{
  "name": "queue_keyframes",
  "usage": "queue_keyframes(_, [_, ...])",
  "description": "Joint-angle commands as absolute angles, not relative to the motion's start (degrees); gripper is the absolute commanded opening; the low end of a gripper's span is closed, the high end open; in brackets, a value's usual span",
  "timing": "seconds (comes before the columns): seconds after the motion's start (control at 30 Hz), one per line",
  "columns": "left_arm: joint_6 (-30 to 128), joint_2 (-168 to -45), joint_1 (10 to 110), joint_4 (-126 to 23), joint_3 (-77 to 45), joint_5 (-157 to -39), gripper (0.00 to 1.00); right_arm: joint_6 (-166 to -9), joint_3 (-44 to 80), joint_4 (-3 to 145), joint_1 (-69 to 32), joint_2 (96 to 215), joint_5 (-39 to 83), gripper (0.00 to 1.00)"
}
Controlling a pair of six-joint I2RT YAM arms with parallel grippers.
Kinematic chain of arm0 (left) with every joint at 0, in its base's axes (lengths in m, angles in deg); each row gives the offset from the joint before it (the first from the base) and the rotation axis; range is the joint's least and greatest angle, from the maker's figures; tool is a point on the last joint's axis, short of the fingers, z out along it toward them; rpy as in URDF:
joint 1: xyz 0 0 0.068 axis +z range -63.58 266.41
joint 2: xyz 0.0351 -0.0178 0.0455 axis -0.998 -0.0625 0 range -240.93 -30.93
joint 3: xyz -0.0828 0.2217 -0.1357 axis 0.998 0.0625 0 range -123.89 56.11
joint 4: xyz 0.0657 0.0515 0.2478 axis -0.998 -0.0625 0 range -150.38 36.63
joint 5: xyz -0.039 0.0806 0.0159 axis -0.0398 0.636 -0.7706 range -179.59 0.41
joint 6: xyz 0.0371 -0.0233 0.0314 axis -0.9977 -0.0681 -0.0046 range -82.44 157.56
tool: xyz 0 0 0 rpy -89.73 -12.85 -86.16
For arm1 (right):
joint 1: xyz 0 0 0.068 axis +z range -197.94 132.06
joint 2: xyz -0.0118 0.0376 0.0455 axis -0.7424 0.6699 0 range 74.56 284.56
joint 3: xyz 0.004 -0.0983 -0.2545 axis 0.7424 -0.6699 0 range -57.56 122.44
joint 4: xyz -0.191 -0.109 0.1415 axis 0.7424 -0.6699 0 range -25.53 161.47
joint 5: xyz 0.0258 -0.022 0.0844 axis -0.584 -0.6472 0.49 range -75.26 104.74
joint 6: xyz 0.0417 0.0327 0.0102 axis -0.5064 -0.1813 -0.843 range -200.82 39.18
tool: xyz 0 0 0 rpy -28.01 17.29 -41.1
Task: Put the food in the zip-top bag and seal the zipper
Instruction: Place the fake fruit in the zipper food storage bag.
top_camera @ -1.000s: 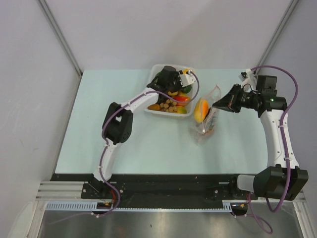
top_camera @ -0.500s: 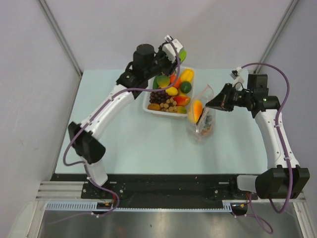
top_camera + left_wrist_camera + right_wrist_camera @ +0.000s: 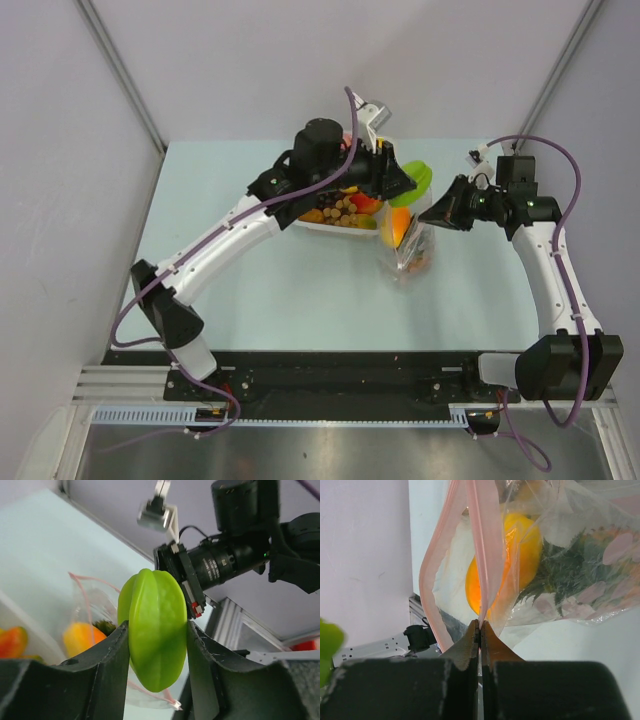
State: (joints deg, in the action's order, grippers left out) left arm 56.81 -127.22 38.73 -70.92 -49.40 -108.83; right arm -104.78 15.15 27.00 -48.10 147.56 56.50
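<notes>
My left gripper (image 3: pixel 408 181) is shut on a ridged green fruit (image 3: pixel 416 180) and holds it in the air just above the mouth of the zip-top bag (image 3: pixel 412 250). In the left wrist view the green fruit (image 3: pixel 156 630) fills the gap between the fingers, with the bag (image 3: pixel 95 615) below. My right gripper (image 3: pixel 437 213) is shut on the bag's pink zipper strip (image 3: pixel 482 555) and holds the mouth up and open. Inside the bag lie an orange-yellow fruit (image 3: pixel 515 555) with green leaves. More food sits in the white tray (image 3: pixel 330 228).
The white tray stands just left of the bag, partly under my left arm. Grey walls rise close behind the table's far edge. The right arm's camera and cable (image 3: pixel 220 565) are close behind the green fruit.
My left gripper carried the green fruit from the tray, up and to the right, to just above the bag's mouth. My right gripper shifted slightly left, still holding the bag's edge.
</notes>
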Motion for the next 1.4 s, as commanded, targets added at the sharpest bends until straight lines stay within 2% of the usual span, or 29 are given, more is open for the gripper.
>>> queue_keyframes(0.0, [67.79,-130.14,37.11,-71.39,-48.83,-111.74,0.46,-104.81,15.30,27.61,-48.11,146.28,56.67,0.00])
queue_keyframes(0.17, [67.28,-132.26,35.00,-76.74,-49.36,-105.86,0.40,-104.37,16.18,26.90,-48.11,145.50,57.90,0.00])
queue_keyframes(0.5, [58.40,-133.06,32.63,-86.24,-48.57,-92.41,0.41,-107.71,16.36,30.33,-48.64,142.77,64.39,0.00])
queue_keyframes(0.8, [48.83,-127.27,31.48,-87.04,-44.79,-97.31,0.55,-109.12,16.97,31.65,-50.40,142.77,66.86,0.00])
queue_keyframes(0.9, [44.62,-125.24,30.96,-88.96,-43.65,-100.29,0.63,-109.47,17.06,32.09,-50.40,142.68,67.30,0.00])
queue_keyframes(0.97, [42.50,-124.62,30.78,-90.37,-43.56,-102.41,0.71,-109.64,16.88,32.18,-50.40,142.68,67.65,0.00])
queue_keyframes(1.0, [41.09,-124.44,30.78,-91.68,-43.73,-103.38,0.83,-109.82,16.80,32.35,-50.40,142.68,68.18,0.00])
queue_keyframes(1.07, [39.85,-124.00,30.78,-93.10,-44.70,-104.97,0.99,-110.34,16.62,32.97,-50.40,142.50,70.01,0.00])
queue_keyframes(1.23, [39.93,-120.23,35.42,-89.16,-45.22,-105.23,1.00,-110.70,19.95,33.06,-51.10,142.50,72.75,0.00])
queue_keyframes(1.37, [42.92,-118.82,40.88,-85.55,-46.19,-102.87,1.00,-105.97,20.58,29.38,-51.01,142.06,69.77,0.00])
